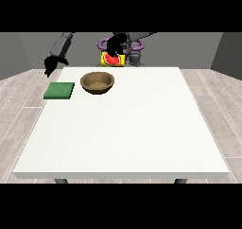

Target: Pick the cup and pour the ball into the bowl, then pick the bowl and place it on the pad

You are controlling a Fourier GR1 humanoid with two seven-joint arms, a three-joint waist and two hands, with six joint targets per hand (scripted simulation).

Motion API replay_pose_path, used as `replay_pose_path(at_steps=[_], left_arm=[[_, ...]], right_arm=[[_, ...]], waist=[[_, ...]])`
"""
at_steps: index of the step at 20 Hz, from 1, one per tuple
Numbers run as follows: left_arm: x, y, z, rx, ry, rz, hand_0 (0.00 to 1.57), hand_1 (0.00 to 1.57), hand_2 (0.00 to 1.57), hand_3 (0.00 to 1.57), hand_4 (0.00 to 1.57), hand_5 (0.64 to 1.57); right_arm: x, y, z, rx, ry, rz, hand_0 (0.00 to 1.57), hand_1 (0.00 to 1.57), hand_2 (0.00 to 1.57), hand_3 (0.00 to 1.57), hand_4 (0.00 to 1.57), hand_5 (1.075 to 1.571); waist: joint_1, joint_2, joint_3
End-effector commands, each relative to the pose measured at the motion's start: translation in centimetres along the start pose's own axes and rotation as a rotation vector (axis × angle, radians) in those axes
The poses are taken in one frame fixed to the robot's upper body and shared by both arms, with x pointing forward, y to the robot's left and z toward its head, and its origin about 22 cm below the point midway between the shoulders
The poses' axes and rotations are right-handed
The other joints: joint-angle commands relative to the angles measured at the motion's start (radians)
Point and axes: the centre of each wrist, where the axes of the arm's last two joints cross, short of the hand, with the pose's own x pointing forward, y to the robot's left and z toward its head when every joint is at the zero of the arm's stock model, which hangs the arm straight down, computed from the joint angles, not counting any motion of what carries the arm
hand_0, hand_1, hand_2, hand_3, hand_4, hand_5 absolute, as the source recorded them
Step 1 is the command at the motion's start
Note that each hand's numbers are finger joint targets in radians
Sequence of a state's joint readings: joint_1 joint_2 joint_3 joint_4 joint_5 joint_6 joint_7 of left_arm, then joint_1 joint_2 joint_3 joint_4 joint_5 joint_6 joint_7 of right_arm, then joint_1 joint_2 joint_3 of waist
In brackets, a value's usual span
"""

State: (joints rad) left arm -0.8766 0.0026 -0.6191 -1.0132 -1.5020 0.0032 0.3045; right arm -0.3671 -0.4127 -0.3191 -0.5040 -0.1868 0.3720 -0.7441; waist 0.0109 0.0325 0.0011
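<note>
A yellow cup [115, 60] hangs tilted over the table's far edge, its side turned toward the camera, with a red [111, 58] watermelon picture showing on it. The hand at the view's right [114, 45], reaching in from the upper right, is curled round the cup from above. Just in front of the cup and below it, a brown bowl [98, 82] stands on the table. A green square pad [59, 90] lies to the left of the bowl. The hand at the view's left [50, 64] hangs beyond the table's far left corner, fingers pointing down, holding nothing.
The large white table [127, 133] stretches toward the camera from the bowl and pad. The robot's torso [135, 57] stands behind the far edge. Grey wooden floor surrounds the table.
</note>
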Motion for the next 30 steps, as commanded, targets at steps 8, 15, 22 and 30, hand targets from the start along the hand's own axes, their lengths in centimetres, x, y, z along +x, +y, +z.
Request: replay_pose_path(at_steps=[8,15,22,30], left_arm=[[-2.6,4.0,-1.4,0.007,-0.077,-0.097,1.36,1.36,1.57,1.57,1.06,1.557],[-10.4,0.2,2.1,0.123,0.143,0.182,0.00,0.00,1.57,1.57,0.75,1.514],[-10.0,-8.3,9.5,0.122,0.262,0.748,1.39,1.39,1.21,0.95,1.30,1.571],[-16.0,-10.3,12.6,0.468,0.231,1.051,1.18,1.18,1.07,0.72,1.41,1.564]], right_arm=[[0.4,-1.8,1.0,0.009,-0.022,-0.021,0.00,0.00,0.29,0.37,0.52,1.534],[0.1,-3.0,2.5,-0.053,0.081,-0.069,0.00,0.00,0.34,0.33,0.72,1.559],[0.8,-3.4,2.3,-0.120,0.001,-0.036,0.00,0.00,0.36,0.33,0.72,1.563],[3.8,-3.8,-1.1,-0.153,-0.165,-0.078,0.00,0.00,0.42,0.24,0.68,1.550]], waist=[[0.018,0.012,-0.0002],[0.123,-0.002,-0.0027],[0.245,0.135,-0.0102],[0.294,0.330,-0.0051]])
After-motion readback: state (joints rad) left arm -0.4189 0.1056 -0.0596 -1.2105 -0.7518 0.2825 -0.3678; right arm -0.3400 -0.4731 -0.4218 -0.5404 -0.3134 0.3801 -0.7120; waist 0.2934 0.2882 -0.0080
